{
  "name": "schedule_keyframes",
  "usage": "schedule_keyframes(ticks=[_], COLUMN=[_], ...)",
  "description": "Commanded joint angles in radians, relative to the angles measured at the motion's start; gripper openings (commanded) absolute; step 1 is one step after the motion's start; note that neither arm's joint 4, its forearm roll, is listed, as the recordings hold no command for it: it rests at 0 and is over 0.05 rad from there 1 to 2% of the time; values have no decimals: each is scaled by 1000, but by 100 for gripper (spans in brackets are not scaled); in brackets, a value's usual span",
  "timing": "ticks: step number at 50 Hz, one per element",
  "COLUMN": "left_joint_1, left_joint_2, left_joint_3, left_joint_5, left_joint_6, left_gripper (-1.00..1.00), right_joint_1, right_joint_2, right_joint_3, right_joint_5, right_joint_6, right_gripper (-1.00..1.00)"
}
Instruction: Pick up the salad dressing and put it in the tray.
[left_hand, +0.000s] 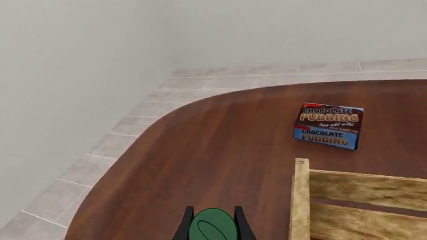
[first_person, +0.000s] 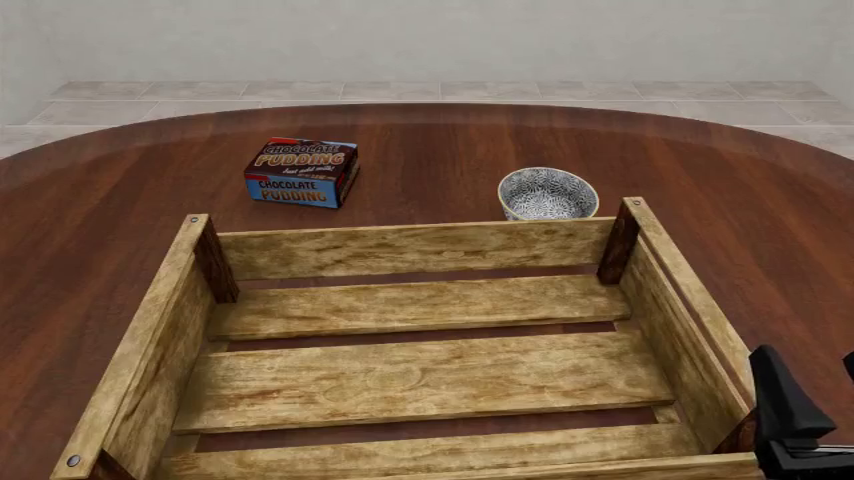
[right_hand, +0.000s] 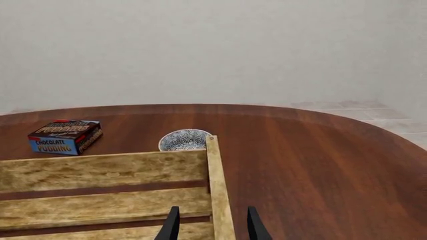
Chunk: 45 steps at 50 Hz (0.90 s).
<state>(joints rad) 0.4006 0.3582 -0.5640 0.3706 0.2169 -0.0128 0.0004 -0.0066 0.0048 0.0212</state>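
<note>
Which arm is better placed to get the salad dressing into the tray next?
Left. The left hand is closed on the salad dressing, its green cap showing beside the tray. The right hand is open and empty over the tray's right wall.

We see the tray (first_person: 400, 380) as rough, pale, matt wood with strong grain and darker corner posts; the table (first_person: 120, 210) as smooth reddish wood with a soft sheen; the pudding box (first_person: 303, 172) as printed card; the bowl (first_person: 547, 193) as glazed, patterned ceramic; the salad dressing (left_hand: 213, 227) cap as smooth dark green plastic
</note>
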Motion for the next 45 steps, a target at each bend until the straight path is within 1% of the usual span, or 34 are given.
schedule_keyframes(ticks=[1,5,8,16,20,26,29,31,41,43,44,45], left_joint_1=[-111,-157,-170,-236,-259,-323,-337,-370,-468,-471,-498,-498], left_joint_2=[10,25,41,75,94,129,132,151,212,216,223,223], left_joint_3=[-74,-94,-111,-152,-168,-207,-217,-235,-254,-258,-257,-257], left_joint_5=[5,-7,-13,-47,-55,-72,-77,-81,-115,-114,-121,-121], left_joint_6=[43,50,50,82,82,89,99,95,115,111,117,117], left_gripper=[-100,-100,-100,-100,-100,-100,-100,-100,-100,-100,-100,-100], right_joint_1=[1,3,4,6,7,8,7,5,2,3,3,3], right_joint_2=[0,0,0,0,0,0,0,0,0,0,0,0], right_joint_3=[0,0,-1,2,-1,-2,-1,0,0,0,0,0], right_joint_5=[-2,-2,-1,-4,-1,0,-2,-4,-6,-6,-6,-6], right_joint_6=[-2,-3,-4,-6,-6,-4,-4,-2,3,3,3,3], right_gripper=[100,100,100,100,100,100,100,100,100,100,100,100])
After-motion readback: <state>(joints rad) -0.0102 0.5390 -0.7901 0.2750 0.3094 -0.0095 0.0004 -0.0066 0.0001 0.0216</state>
